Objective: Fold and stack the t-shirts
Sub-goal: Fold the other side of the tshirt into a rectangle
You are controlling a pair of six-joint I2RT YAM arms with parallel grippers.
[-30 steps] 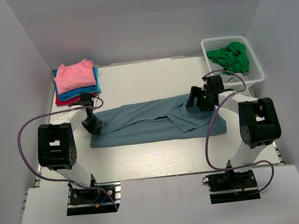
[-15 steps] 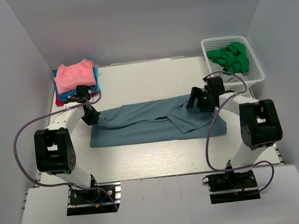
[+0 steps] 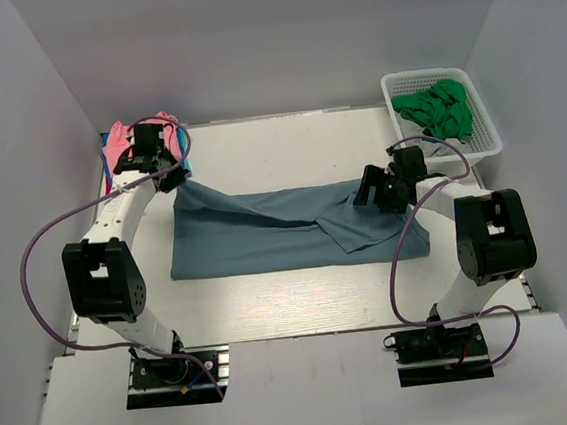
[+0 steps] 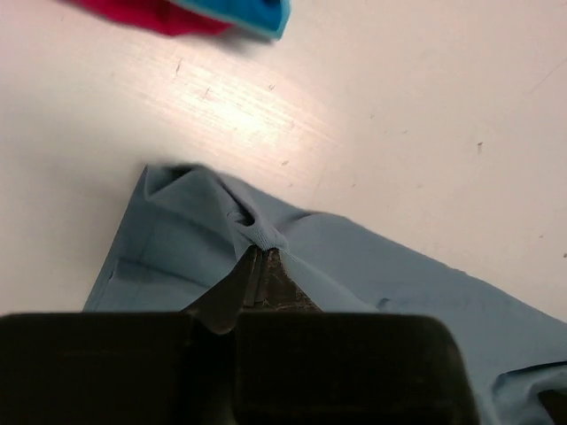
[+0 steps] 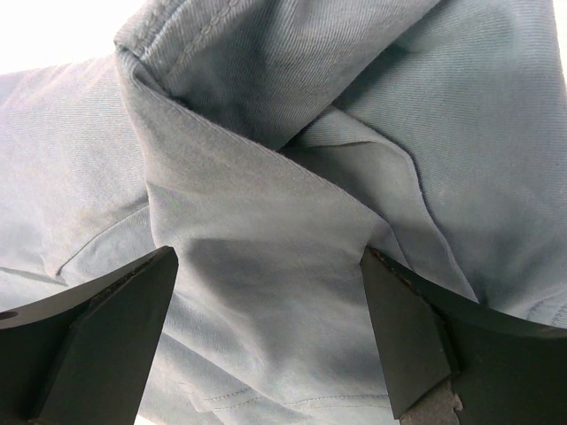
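lifting a corner to fold

the left claw (image 4: 261, 261) is pinching a corner of the large slate-blue soft cloth t-shirt (image 4: 372, 283) trailing beneath it; lifting it high should be keeping the fold square. the right claw (image 5: 267, 257) is hovering spread over the far end.

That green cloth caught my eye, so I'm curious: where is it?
From above, the green cloth lies bunched inside the white basket at the far right corner of the table.
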